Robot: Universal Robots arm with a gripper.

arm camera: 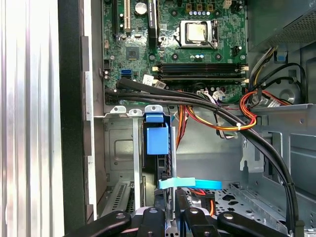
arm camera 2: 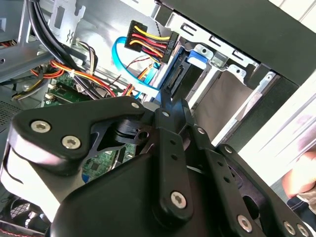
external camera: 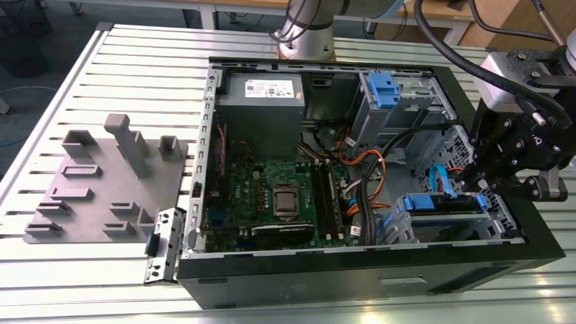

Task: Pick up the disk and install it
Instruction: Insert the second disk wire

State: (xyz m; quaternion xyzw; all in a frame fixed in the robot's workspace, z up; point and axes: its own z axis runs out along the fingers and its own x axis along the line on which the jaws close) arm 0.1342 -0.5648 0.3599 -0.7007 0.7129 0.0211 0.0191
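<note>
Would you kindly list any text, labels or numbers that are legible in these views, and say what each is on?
None can be read.
White sticker on the grey power-supply box: print too small.
Black connector with coloured wires: white marking on its edge, blurred.
Motherboard: markings too fine.

This is a robotics lab or test workshop. An open desktop computer case lies on its side on a slatted aluminium workbench, its motherboard and power supply bared, with the gripper over its drive-bay end. Farther off on the bench sits a grey fixture plate with upright blocks (a holding jig, by its look). The robot arm's base is bolted to the bench behind the case, and beyond it stand cardboard boxes.
</note>
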